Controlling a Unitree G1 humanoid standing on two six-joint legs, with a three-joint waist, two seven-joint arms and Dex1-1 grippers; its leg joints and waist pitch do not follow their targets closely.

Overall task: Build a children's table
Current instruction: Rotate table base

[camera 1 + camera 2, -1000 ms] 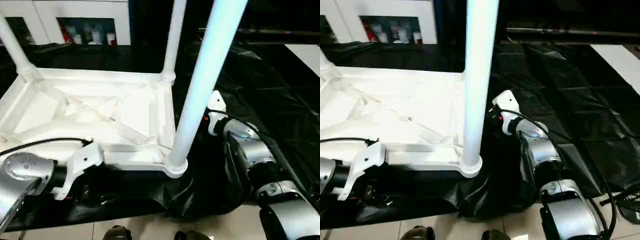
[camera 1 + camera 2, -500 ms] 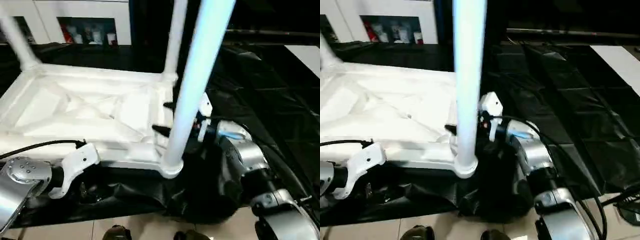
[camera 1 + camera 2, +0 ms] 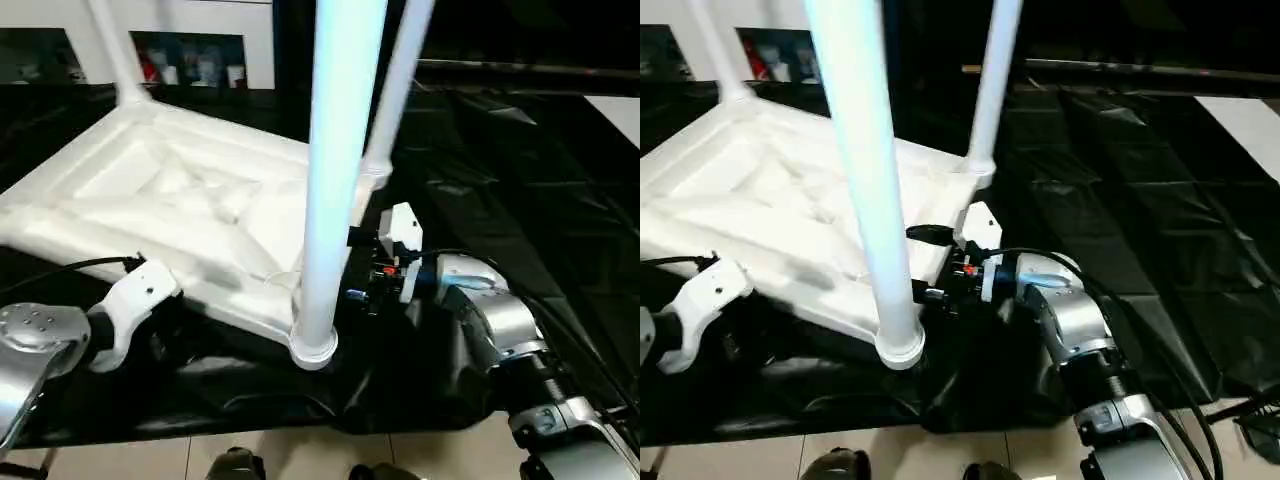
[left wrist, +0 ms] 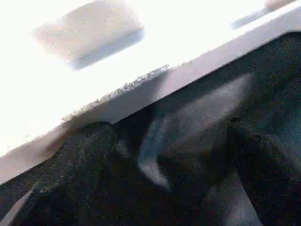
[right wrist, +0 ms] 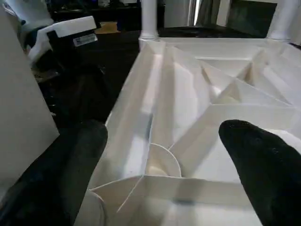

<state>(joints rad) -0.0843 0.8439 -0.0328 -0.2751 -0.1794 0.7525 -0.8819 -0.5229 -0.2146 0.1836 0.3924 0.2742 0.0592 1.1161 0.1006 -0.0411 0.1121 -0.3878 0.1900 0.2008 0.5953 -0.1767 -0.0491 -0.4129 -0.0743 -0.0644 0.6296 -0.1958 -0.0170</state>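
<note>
a lab or demo room: black-draped surface [image 3: 520, 180], pale tiled floor [image 3: 300, 455] at 6 o'clock, white cabinets [image 3: 190, 40] with bottles at 11 o'clock.

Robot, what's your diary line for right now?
table top: upside down | visible legs: socketed upright | left gripper: open | right gripper: open, above rim

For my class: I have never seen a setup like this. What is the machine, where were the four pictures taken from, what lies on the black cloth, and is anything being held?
This is a humanoid robot with two silver arms. Two pictures come from cameras in its head, looking down; the other two come from a camera on each wrist. On the black cloth lies a white children's table upside down, legs pointing up. The right gripper is open above the table's edge. The left gripper is open by the near rim. Neither grips anything.
</note>
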